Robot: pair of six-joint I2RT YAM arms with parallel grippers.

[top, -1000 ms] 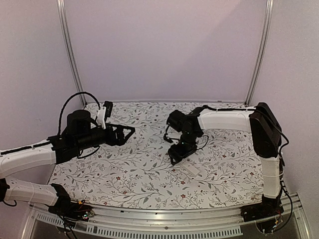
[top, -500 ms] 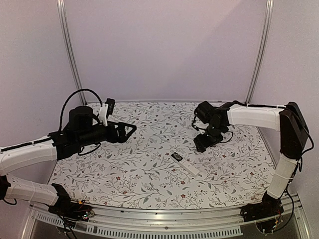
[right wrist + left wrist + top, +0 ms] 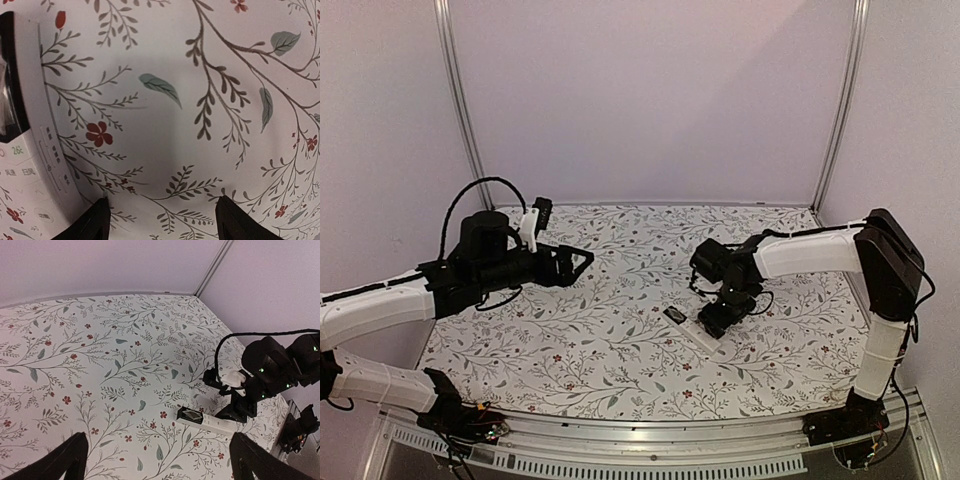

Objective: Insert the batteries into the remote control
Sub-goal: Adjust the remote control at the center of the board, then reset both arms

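At the right claw (image 3: 713, 325), the remote control (image 3: 200, 418).

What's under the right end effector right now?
Mostly floral table cover between its open fingers; the remote control lies beside one finger. From above, the end effector is beside the remote's white end. No batteries visible.

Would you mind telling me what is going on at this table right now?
The right gripper is low over the floral table with its jaws open, right beside the white remote control but not gripping it. The left gripper hangs open above the table's left side, holding nothing. No batteries can be made out.
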